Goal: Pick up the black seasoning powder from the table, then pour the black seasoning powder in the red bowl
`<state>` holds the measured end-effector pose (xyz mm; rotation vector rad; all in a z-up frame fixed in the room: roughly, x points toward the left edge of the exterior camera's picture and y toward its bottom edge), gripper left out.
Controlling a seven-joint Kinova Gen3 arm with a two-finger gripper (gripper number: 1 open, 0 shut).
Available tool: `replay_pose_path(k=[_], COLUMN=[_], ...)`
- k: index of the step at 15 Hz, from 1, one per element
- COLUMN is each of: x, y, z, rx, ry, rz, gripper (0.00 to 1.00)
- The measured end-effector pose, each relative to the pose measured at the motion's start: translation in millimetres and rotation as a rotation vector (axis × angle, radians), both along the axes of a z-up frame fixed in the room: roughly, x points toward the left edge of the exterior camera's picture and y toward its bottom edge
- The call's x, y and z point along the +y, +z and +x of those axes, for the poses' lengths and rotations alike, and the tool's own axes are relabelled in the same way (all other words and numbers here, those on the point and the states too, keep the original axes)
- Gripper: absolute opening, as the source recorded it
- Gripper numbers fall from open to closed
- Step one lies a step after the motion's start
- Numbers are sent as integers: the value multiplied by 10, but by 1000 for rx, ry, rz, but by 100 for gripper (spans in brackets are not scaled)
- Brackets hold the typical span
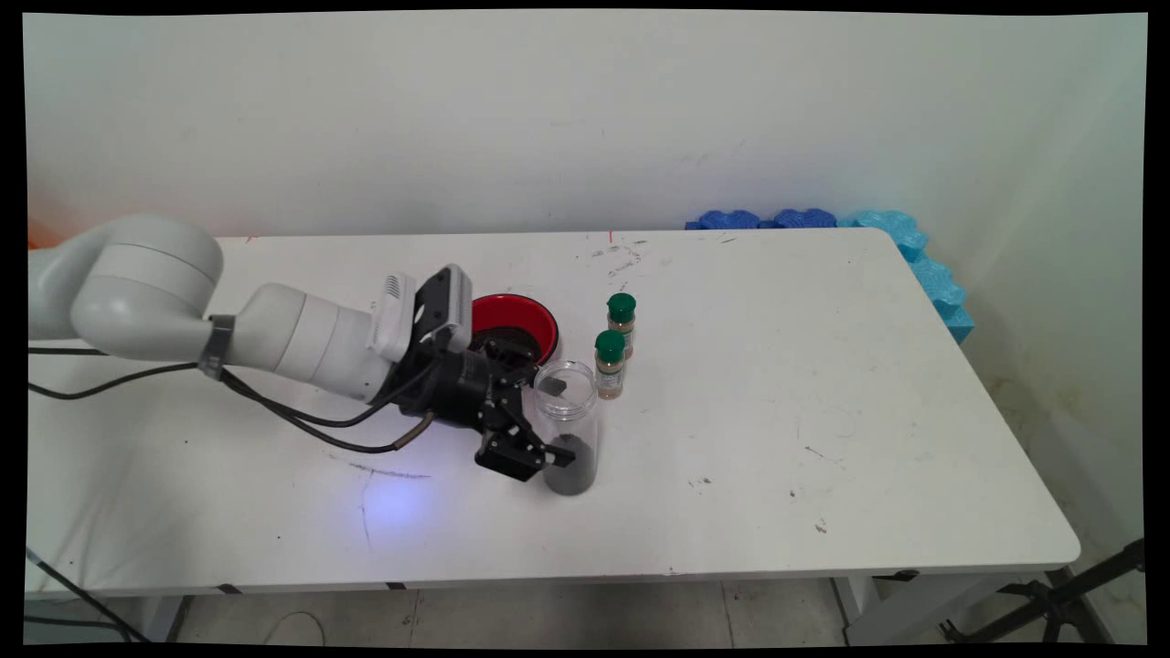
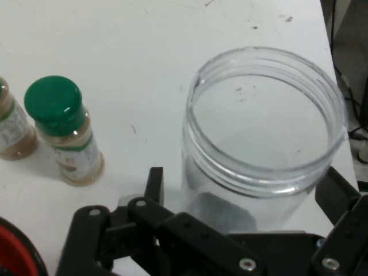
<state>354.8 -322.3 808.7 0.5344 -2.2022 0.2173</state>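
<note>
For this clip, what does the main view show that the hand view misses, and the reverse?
Main view only: the whole white table, blue foam at its far right corner, and most of the red bowl.
Hand view only: down into the jar's open mouth.
Both: the gripper astride the clear jar, and two green-capped bottles beside it.

A white table, scuffed and speckled, spreads out beyond the gripper on all sides. Behind it rises a plain white wall. Blue foam pieces line the table's far right corner, well apart from the gripper. Grey floor shows below the near edge.
</note>
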Motion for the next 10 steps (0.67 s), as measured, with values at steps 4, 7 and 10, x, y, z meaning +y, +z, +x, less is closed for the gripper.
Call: replay_pose_path(k=[4, 7, 10], x=[-50, -77, -76], y=[-40, -46, -11], z=[-34, -47, -24], rx=[1, 6, 16], ry=[0, -9, -17], rz=[-3, -7, -5], gripper=[0, 0, 0])
